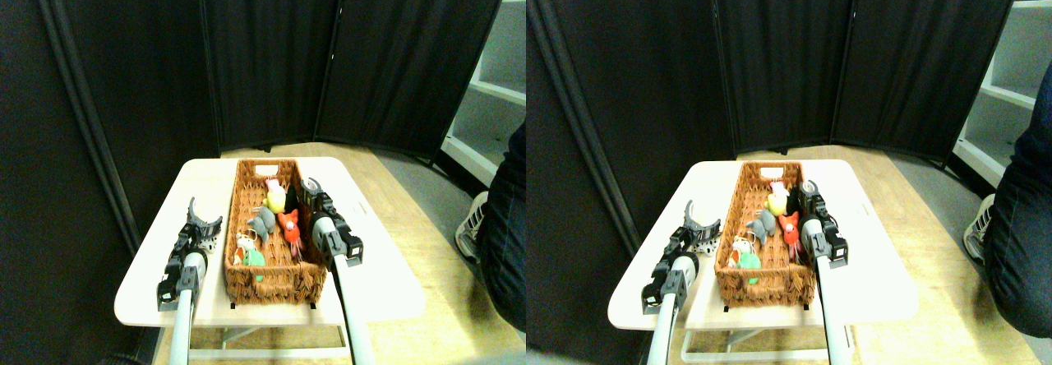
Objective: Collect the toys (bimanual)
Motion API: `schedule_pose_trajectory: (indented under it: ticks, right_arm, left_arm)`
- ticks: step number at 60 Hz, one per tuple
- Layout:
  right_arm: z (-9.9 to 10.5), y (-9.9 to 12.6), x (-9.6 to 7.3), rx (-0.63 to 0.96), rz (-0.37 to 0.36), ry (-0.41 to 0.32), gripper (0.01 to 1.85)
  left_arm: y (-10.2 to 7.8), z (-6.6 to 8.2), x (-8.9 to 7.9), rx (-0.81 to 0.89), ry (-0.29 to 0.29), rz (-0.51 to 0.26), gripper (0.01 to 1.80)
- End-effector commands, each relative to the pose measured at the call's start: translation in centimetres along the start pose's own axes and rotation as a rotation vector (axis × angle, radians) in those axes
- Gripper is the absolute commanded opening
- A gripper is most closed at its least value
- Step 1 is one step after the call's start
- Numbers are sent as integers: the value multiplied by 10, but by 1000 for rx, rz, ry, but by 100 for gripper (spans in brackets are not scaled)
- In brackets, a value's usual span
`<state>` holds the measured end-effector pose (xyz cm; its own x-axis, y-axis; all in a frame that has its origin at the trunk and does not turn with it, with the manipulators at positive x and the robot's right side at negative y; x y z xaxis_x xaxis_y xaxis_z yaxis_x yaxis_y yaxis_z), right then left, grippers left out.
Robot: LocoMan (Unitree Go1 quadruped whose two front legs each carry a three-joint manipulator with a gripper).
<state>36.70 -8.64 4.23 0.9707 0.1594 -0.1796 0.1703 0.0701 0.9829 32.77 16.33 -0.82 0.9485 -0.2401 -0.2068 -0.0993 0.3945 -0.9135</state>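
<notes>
The left gripper (204, 214) stands over the bare tabletop (378, 283) just left of the basket (271, 281), its two jaws spread wide in a curved fork with nothing between them. The right gripper (310, 191) reaches over the basket's right rim near the far half; how its jaws stand I cannot tell, since they are dark against a dark patch inside the basket (possibly a black toy, possibly shadow). Inside the basket lie the toys: a yellow and pink one (274, 194) toward the far end, a grey one (263, 225) in the middle, an orange-red one (289, 224) just beside it against the right wall, and a green one (253, 258) with a paler, partly orange piece (243, 243) touching it toward the near end. Outside the basket, the visible tabletop carries no toy on either side that I can make out. Judged from that, the collecting looks all but finished: every toy in sight is already in the basket, and what is left seems to be at most a release by the right gripper and drawing both arms back. A person's leg and shoe (472, 217) show at the right edge, well apart from the tabletop.
</notes>
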Motion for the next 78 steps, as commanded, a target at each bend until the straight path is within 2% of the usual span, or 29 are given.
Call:
schedule_pose_trajectory:
  ticks: [1,28,39,49,59,69,78]
  right_arm:
    - [1,-5,1,-36,-28,-53,1]
    - [-7,0,5,-34,-23,-31,1]
    - [-8,3,7,-48,-26,-20,1]
    - [-9,18,8,-114,8,-15,1]
    - [-5,50,6,-156,34,-9,1]
    - [6,74,1,-297,122,-37,1]
    - [13,81,-2,-346,136,-31,1]
  left_arm:
    - [0,2,1,15,-23,-32,74]
    - [8,7,-6,0,-43,0,76]
    - [12,4,-6,-9,-49,4,76]
    - [13,4,-6,-13,-61,-2,77]
    - [15,4,-6,16,-75,1,77]
    - [13,7,-4,9,-76,-4,75]
    - [13,8,-2,7,-72,-3,76]
